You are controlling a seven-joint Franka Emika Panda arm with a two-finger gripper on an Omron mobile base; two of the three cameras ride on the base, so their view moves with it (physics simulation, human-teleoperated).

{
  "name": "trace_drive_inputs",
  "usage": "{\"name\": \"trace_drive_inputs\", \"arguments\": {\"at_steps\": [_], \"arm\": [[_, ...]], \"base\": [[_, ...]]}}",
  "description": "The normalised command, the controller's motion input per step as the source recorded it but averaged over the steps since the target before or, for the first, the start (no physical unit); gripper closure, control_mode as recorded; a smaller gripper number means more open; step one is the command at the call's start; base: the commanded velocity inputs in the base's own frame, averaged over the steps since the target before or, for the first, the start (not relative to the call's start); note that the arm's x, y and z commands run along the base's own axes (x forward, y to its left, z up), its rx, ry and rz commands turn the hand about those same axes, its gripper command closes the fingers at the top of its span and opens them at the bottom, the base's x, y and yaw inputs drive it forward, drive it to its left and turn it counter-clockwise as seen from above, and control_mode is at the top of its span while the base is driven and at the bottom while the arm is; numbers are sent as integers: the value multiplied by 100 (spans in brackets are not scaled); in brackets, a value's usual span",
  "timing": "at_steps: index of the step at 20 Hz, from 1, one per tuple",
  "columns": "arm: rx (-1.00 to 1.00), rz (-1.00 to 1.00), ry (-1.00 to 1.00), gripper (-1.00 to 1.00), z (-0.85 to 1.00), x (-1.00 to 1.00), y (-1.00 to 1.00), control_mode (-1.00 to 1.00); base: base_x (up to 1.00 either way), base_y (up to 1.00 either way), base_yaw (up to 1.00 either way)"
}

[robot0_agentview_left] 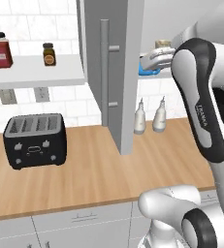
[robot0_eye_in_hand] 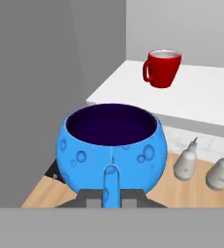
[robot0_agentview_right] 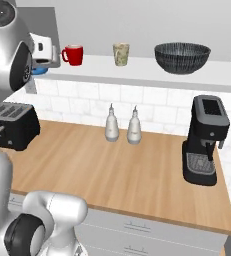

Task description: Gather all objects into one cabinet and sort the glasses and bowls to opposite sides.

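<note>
Four items of tableware are in frame as the robot's claw point(robot0_eye_in_hand: 111, 193) grips the blue bowl point(robot0_eye_in_hand: 112, 147), its fingers closed on either side of the blue handle, below the rim. In the hand view the bowl sits upright, dark mouth facing up, held in the air just off the front left corner of the cabinet shelf point(robot0_eye_in_hand: 191, 99), with the counter visible below it.

From the left base view, the open grey cabinet door point(robot0_agentview_left: 114, 72) and the arm hide nearly all of the bowl (a sliver of blue shows beside the white hand); from the right base view, the arm's shoulder covers it but for a blue edge point(robot0_agentview_right: 38, 70). The claw itself is hard to make out in both base views.

On the shelf, the red cup point(robot0_agentview_right: 73, 54) stands upright near the left end, handle turned left toward the bowl. The beige tumbler point(robot0_agentview_right: 121, 53) stands apart to its right, and the wide dark bowl point(robot0_agentview_right: 182, 57) sits further right, mouth up. Bare shelf lies between the red cup and the left edge, and between tumbler and dark bowl.

Below, two white bottles point(robot0_agentview_right: 122, 126) stand side by side against the tiled wall, a toaster point(robot0_agentview_left: 35, 140) at the left and a coffee machine point(robot0_agentview_right: 205, 140) at the right, with open wooden counter point(robot0_agentview_right: 112, 170) in front.
</note>
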Motion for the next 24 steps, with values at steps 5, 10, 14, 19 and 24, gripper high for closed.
{"name": "trace_drive_inputs", "arguments": {"at_steps": [5, 10, 14, 19, 24], "arm": [[0, 1, 7, 100, -11, 94, 3, -100], [-3, 5, 10, 100, -38, 81, 1, -100], [-3, 8, 2, 100, -8, 49, 3, -100], [-1, 2, 1, 100, -3, 56, 19, -100], [0, 0, 0, 100, -22, 44, 30, -100]], "base": [[0, 0, 0], [0, 0, 0], [0, 0, 0], [0, 0, 0], [0, 0, 0]]}}
